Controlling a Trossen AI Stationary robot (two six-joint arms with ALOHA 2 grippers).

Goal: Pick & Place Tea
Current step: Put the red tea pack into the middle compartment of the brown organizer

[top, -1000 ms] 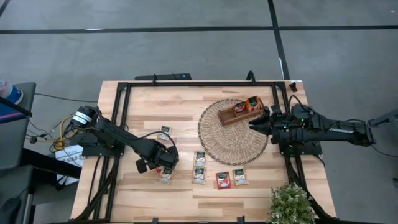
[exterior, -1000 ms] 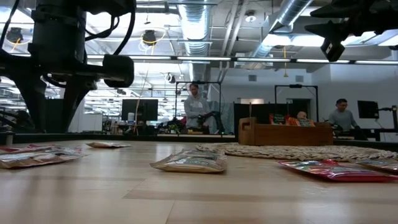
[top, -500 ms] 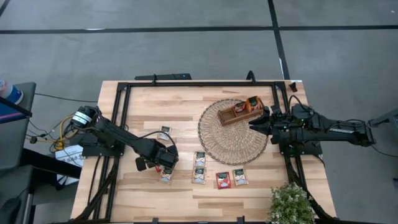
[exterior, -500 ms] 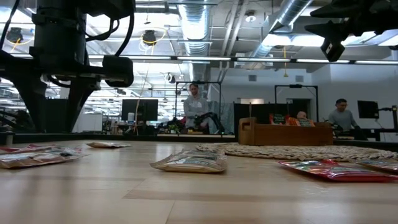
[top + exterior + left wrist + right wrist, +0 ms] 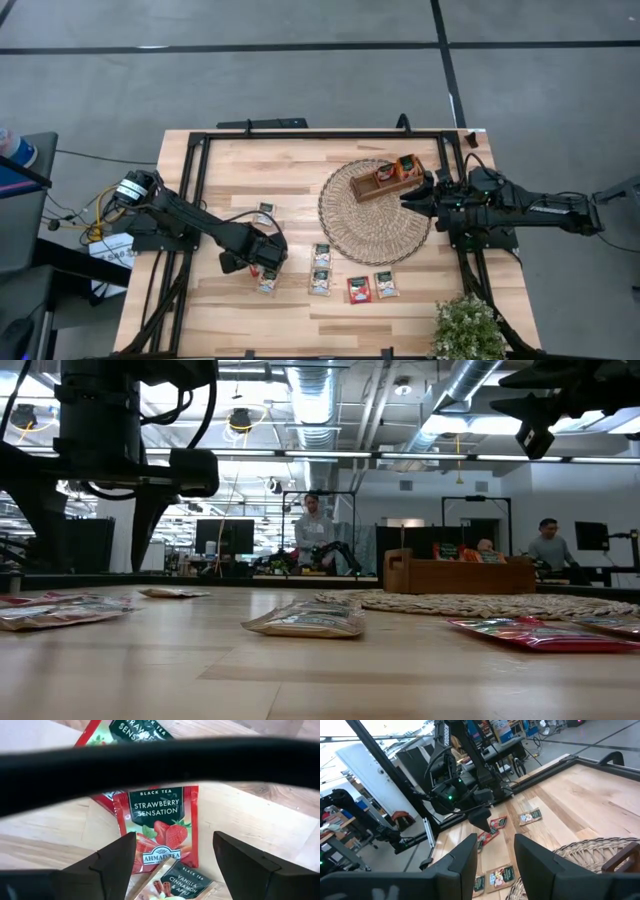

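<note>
Now | left gripper (image 5: 172, 857) – jaws spread, straddling a red tea sachet (image 5: 162, 822) flat on the table (image 5: 230, 180) at 7 o'clock, poised for pickup | right gripper (image 5: 492, 851) – jaws parted, empty, waiting by the wicker mat (image 5: 375, 225) at 3 o'clock.

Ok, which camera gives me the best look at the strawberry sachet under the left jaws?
The left wrist view: the red strawberry sachet fills the picture between the open jaws of the left gripper, label readable. The high view shows only a small patch at that gripper. The low view shows flat packets edge-on; the right wrist view, a distant red speck.
</note>
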